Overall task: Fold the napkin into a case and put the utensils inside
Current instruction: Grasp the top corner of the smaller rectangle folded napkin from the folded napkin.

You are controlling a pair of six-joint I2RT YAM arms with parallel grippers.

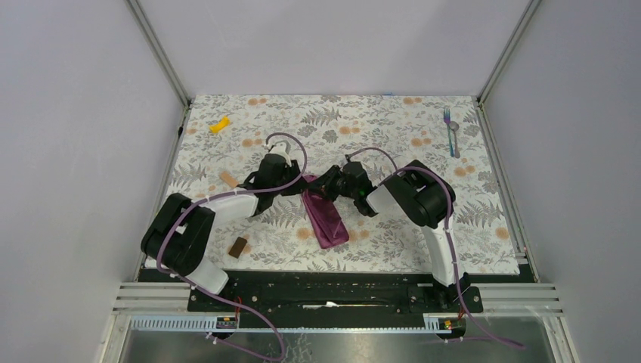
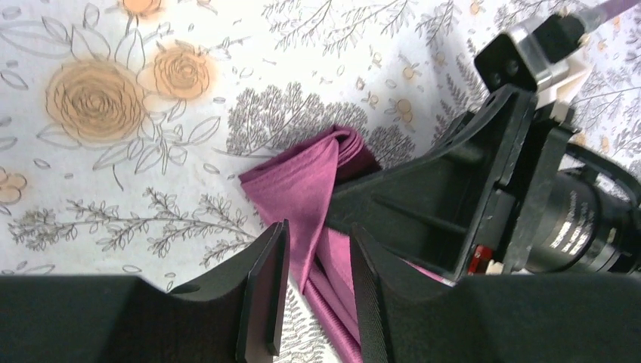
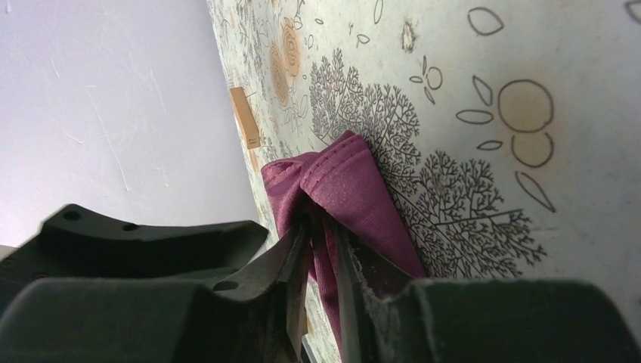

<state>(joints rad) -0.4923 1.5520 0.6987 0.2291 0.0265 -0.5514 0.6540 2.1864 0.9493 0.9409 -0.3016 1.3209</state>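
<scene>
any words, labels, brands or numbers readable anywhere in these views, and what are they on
No text is legible in any view.
White print on the black camera lens barrel, left wrist view: blurred, unreadable.
Small dark mark on the tan block, right wrist view: too small to read.
Floral table cover: pattern only, no words.

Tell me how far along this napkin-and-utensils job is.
Done: the napkin lies folded into a slim strip. In hand: the left claw and right claw flank its far end, cloth between the right one's fingers. Remaining: the utensils lie at the far right, not yet inside.
</scene>
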